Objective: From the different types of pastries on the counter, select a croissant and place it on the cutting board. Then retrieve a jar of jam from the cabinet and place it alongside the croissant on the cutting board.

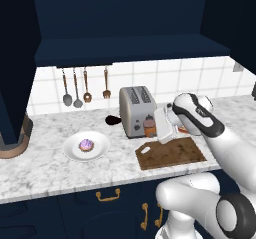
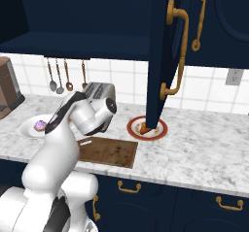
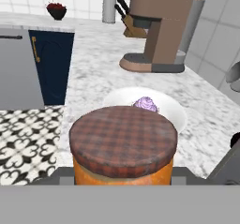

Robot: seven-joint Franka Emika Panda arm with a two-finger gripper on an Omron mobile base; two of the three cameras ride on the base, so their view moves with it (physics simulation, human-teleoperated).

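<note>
On the left of the left base view, a brown coffee machine (image 1: 14, 138) stands at the end of the marbled table (image 1: 45, 168). To its right a white plate (image 1: 86, 146) carries the round purple-frosted pastry (image 1: 86, 144). Above, four utensils (image 1: 85, 85) hang on the tiled wall under the dark navy cabinet (image 1: 125, 18). Next comes the silver toaster (image 1: 136, 110), and just in front of its right corner the jar of jam (image 1: 149, 126) hangs in the air above the table, beside the back left corner of the cutting board (image 1: 171, 153). The hand (image 1: 161, 126) is clenched on the jar of jam; in the hand view the jar's plaid brown lid (image 3: 123, 139) and orange body sit right between the tips at the bottom of the frame, with the plate and pastry beyond it.

The cutting board lies flat near the table's front edge, its pale hole at the back left corner. In the right base view, a red-rimmed plate (image 2: 158, 129) sits to the right of the board, and the croissant (image 2: 143, 128) lies on it, partly hidden by the open cabinet door (image 2: 168, 56).
</note>
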